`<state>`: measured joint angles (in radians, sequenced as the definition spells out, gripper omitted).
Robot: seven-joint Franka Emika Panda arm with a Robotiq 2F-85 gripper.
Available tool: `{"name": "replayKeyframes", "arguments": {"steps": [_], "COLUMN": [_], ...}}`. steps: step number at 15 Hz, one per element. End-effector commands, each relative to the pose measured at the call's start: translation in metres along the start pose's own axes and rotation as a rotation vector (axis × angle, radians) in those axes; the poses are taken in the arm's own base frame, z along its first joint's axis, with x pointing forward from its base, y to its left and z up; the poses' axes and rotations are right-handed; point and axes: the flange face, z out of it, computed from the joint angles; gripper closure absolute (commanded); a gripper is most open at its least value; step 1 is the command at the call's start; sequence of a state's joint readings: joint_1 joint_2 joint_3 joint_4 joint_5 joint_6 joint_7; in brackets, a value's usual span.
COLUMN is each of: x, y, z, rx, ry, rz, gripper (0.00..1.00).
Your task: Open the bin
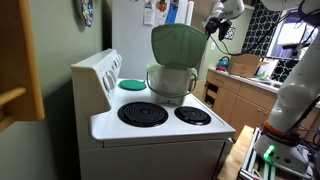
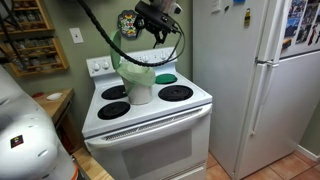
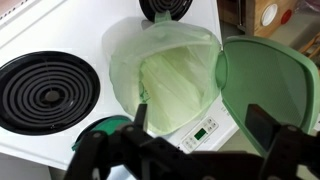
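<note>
Green lid point(image 1: 178, 45) stands raised on the bin point(image 1: 170, 82), seemingly bag-lined, upon the white stove point(image 1: 105, 126); the gripper point(image 3: 198, 114) hovers above, fingers spread, empty.

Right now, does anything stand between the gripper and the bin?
Nothing visible does. In the wrist view the open gripper looks obliquely down into the bin, whose lid is raised.
</note>
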<state>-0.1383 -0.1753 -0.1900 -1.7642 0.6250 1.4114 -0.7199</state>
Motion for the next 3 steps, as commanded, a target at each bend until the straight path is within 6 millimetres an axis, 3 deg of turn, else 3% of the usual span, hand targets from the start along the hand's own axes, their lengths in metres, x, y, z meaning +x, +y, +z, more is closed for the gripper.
{"name": "replayKeyframes", "arguments": {"steps": [1,3], "x": [-0.0012,-0.0015], "y": [0.0007,-0.0001], "z": [-0.0008,-0.0008], "rx": [0.0,0.0], "ry": [-0.002,-0.003], "rz": [0.0,-0.001], "gripper": [0.0,0.0]}}
